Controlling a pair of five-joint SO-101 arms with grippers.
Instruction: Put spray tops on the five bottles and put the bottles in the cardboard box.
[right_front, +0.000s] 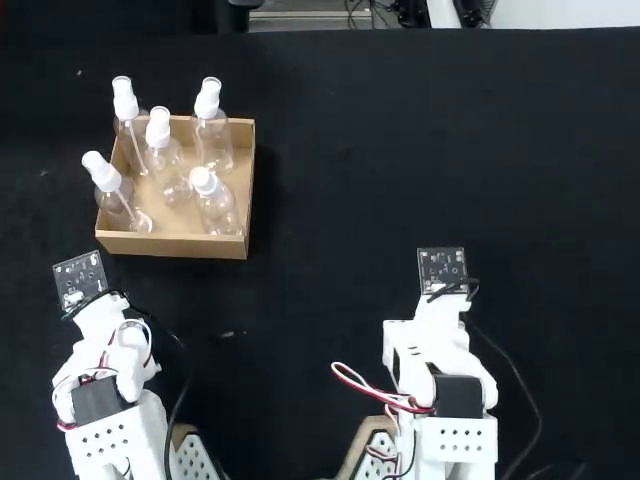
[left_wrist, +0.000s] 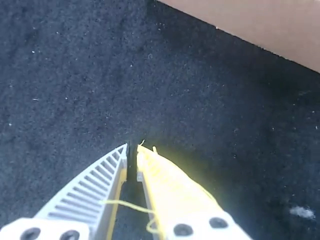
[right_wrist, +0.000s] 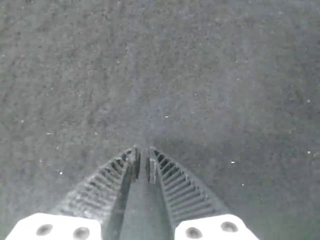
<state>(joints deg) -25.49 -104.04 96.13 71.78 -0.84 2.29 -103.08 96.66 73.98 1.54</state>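
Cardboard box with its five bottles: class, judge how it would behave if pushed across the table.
The box probably slides easily: its bottles look clear and empty, so the load seems light. Its thin cardboard walls may flex under a push. The bottles rise above the walls and some lean, so a jerk would likely topple them.

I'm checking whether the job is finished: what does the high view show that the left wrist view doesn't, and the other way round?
The high view adds the five clear plastic bottles with white spray tops, all inside the brown cardboard box, and the two white arms, left arm and right arm, apart from the box. The left wrist view adds the left pincer, shut and holding nothing, over the cloth. Both show the black table cloth and a wall of the box.
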